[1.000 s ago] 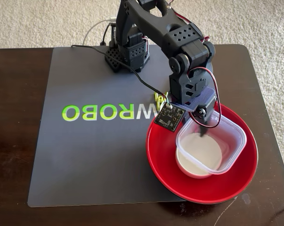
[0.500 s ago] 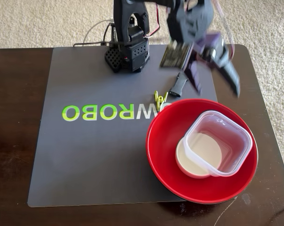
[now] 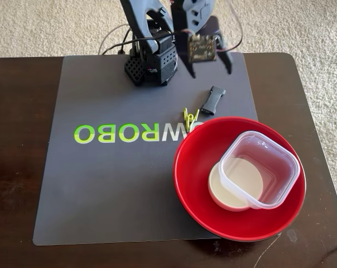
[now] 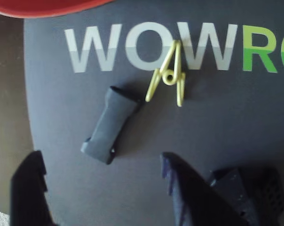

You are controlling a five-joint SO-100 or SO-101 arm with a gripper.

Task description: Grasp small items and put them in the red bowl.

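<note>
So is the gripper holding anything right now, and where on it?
Nothing is held. The gripper is open and empty above the short black clip, apart from it.

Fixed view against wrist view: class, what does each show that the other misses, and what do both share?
Only the fixed view shows the clear tub and white bowl lying in the red bowl. Only the wrist view shows the open claw close up. Both show the black clip and yellow-green clip lying on the mat.
</note>
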